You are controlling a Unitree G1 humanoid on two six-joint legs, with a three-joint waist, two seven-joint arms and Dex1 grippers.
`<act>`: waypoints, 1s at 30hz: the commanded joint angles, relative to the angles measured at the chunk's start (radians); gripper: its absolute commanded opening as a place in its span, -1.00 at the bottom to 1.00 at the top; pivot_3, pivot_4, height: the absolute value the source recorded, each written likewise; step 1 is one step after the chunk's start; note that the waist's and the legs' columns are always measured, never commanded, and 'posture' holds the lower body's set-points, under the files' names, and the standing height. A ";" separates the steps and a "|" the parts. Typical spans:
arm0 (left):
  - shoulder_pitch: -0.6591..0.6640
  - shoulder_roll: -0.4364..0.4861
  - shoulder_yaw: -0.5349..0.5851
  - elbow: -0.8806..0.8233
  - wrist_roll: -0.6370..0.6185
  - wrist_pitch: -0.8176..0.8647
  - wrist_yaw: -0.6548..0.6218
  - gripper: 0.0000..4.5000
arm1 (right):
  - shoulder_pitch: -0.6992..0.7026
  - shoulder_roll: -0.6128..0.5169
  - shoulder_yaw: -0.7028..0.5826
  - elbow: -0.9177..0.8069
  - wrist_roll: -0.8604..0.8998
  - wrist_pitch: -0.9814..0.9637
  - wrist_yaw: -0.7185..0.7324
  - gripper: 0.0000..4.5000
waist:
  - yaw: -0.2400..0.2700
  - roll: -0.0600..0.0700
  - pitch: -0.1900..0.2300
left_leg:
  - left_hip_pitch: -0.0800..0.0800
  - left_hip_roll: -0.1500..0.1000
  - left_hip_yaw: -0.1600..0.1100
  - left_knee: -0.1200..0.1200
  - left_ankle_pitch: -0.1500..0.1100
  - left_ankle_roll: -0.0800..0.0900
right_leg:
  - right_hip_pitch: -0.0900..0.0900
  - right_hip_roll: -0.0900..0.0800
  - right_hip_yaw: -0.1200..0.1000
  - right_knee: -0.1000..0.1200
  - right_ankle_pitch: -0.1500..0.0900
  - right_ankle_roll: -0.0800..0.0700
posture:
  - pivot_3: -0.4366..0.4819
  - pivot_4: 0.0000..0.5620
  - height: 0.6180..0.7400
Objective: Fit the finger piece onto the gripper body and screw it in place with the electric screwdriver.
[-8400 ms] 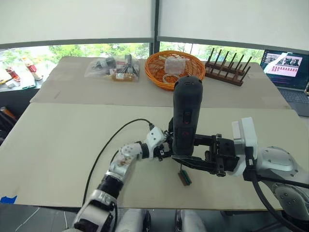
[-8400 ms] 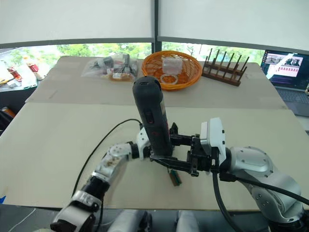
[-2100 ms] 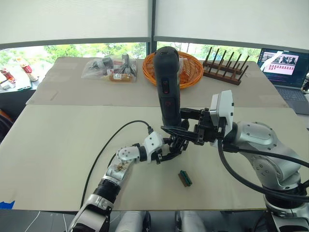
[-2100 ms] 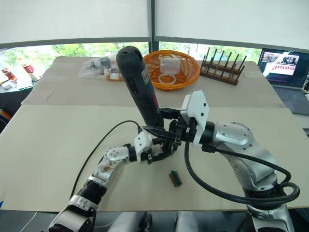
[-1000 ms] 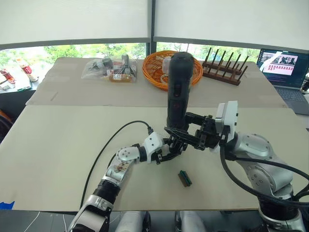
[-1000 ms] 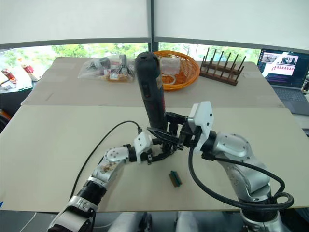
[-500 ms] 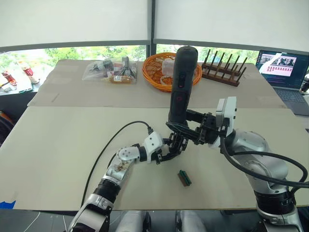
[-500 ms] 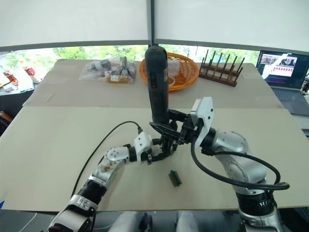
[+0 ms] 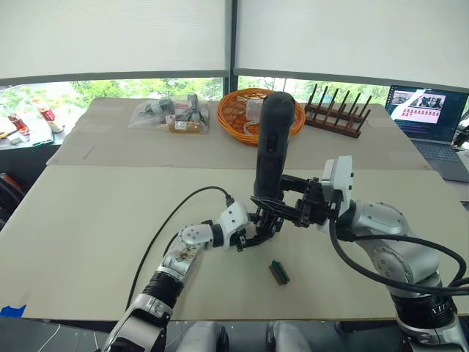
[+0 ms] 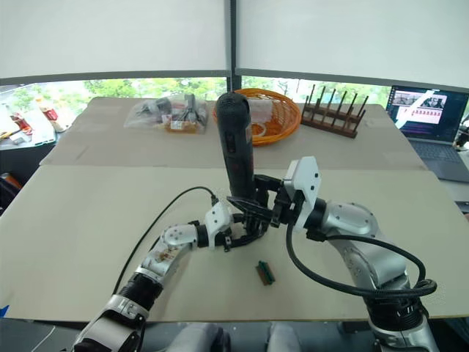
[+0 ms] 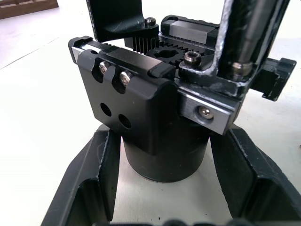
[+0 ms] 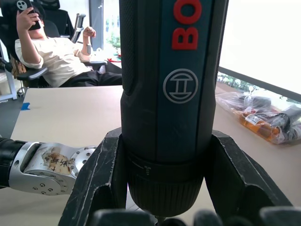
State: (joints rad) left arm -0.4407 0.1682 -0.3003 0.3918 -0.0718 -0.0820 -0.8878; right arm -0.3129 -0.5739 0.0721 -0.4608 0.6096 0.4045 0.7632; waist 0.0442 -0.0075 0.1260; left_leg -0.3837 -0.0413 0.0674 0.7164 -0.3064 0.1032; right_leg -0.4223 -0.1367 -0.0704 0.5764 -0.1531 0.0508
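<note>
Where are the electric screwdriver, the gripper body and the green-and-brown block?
electric screwdriver (image 9: pixel 270 150): left eye view, mid barrel.
gripper body (image 11: pixel 141 106): left wrist view, black front bracket.
green-and-brown block (image 9: pixel 279 272): left eye view, its middle.

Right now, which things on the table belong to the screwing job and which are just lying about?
Job:
electric screwdriver, clamped upright in the right jaws
gripper body, between the left jaws

Lying about:
orange basket
wooden rack
plastic bag
small green-and-brown block
laptop

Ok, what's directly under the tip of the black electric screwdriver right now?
The small black gripper body, gripped at its round base by the left pincer. The thick black pen-shaped electric screwdriver stands over its top bracket; the bit's contact with a screw is hidden.
</note>
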 commanded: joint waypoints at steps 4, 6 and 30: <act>-0.003 -0.005 -0.006 -0.015 0.000 0.008 -0.005 0.03 | 0.053 -0.032 0.075 0.135 -0.103 0.064 0.002 -0.16 | 0.001 0.000 0.000 | 0.000 0.000 0.000 0.000 0.000 0.000 | 0.000 -0.001 -0.001 0.000 -0.001 0.000 | -0.05 -0.47 1.00; 0.000 -0.005 -0.007 -0.016 -0.001 0.008 -0.007 0.03 | 0.055 -0.031 0.075 0.135 -0.105 0.060 0.002 -0.16 | 0.001 0.000 0.000 | 0.000 0.000 0.000 0.000 0.000 0.000 | 0.000 -0.001 -0.001 0.000 -0.001 0.000 | -0.05 -0.47 1.00; 0.023 -0.011 -0.011 0.007 0.008 0.049 0.011 0.03 | -0.215 -0.045 -0.150 -0.210 0.376 0.165 0.015 -0.16 | 0.007 0.001 0.007 | -0.022 -0.002 -0.002 -0.002 0.011 -0.002 | -0.018 -0.002 -0.004 0.000 0.002 -0.003 | -0.05 -0.47 1.00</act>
State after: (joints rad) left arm -0.4271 0.1568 -0.2971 0.3536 -0.0871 -0.0590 -0.8927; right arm -0.5124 -0.6183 -0.0443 -0.6238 0.9274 0.5717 0.7676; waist 0.0514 -0.0066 0.1325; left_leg -0.4060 -0.0424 0.0639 0.7144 -0.2964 0.1028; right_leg -0.4406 -0.1393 -0.0768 0.5753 -0.1510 0.0471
